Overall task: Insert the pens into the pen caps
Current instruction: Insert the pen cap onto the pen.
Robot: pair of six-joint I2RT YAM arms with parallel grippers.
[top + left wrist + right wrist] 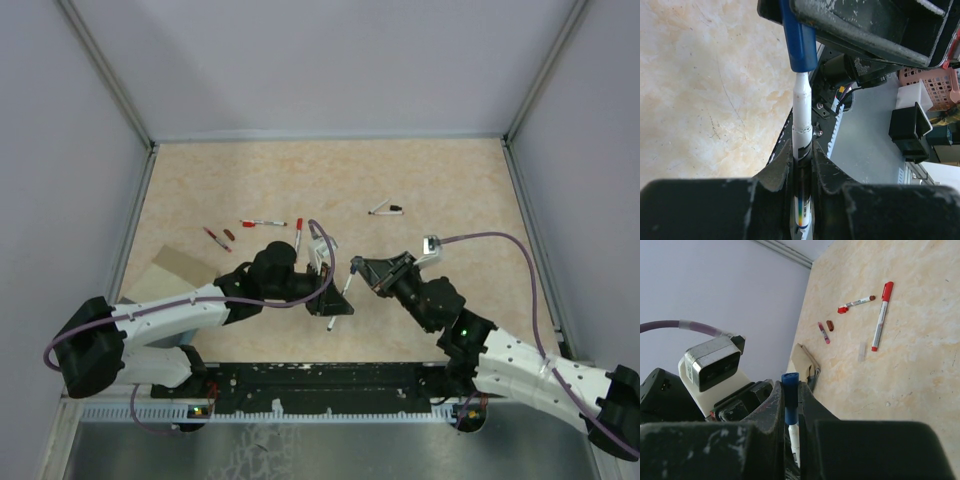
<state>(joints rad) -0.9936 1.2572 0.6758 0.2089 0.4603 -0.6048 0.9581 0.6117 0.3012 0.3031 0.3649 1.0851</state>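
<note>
Pens spread over tan table, biggest thing here, running under both grippers. Left arm and right arm reach inward, tips almost meeting. Tan sheet lies flat, well left of left gripper, beside the left arm.

Left gripper is clamped on white pen. Fingers are tight on the barrel, and the pen pokes out ahead of the fingertips toward right gripper. Right gripper is pinched together on blue cap, which stands just past its fingertips. Pen's front end is at the cap's open mouth, in line with it. Tip is hidden, so can't tell how deep it sits.

Loose stuff, all on the table beyond the left gripper:
- Red-capped pen, longest, nearest the gripper.
- Red-tipped pen just beyond that, lying crosswise, apart from it.
- Dark-red pen further left, shorter.
- Dark-red cap just beside the dark-red pen. Can't tell if they're touching.

Black-ended pen lies beside another thin white pen beyond the right gripper, well apart from the rest.
</note>
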